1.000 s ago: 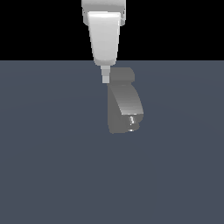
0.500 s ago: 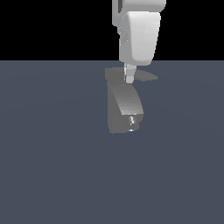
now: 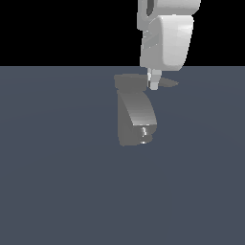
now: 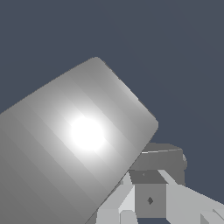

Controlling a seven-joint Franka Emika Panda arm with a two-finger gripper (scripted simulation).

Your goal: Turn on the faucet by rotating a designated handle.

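One faucet (image 3: 136, 117) stands on the dark slate floor (image 3: 57, 191), and we count a single shiny nozzle (image 3: 143, 133) at its low end, the part of it closest to us in the exterior view. From the nozzle the chunky matte-grey body curves up and back toward twelve o'clock, ending in one flat cap (image 3: 130, 81).

One handle (image 3: 167, 83) leaves that cap toward three o'clock, a thin flat lever tapering to a point on the exterior view's right.

One gripper (image 3: 154, 81) comes down from twelve o'clock on the single white arm (image 3: 167, 38), its tip at the spot where the lever meets the cap. We see one pale finger (image 3: 154, 79) in front of the lever's root; whether it touches the lever we cannot tell, and whether the claw is apart or together we cannot tell either.

In the wrist view we see one broad grey faucet surface (image 4: 74, 140) with a bright highlight filling much of the picture, and pale finger parts (image 4: 151, 199) beside its edge.

Farthest back, the floor ends at a straight horizon under plain black.
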